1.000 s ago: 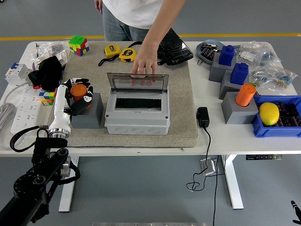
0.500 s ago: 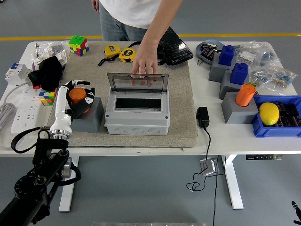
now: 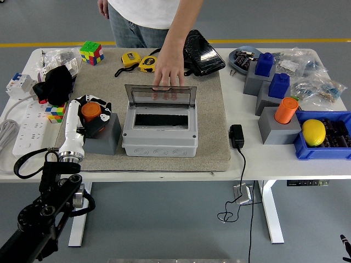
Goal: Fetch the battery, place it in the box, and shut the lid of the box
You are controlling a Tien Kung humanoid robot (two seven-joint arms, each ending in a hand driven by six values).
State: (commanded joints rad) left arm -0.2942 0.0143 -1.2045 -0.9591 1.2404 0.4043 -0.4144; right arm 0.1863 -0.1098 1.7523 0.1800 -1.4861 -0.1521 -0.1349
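Orange battery is sitting upright in the grey holder, left of the open box. Left hand is curling its fingers around it. Best lifting straight up before swinging right. Person's hand is propping the lid.

Rubik's cube far left, two yellow tape measures beside black pouch, lemon in blue bin (right edge), power strip left.

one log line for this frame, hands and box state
left hand: shut on orange battery, on grey stand | right: just in view at bottom right edge | box: lid open, person's hand behind it
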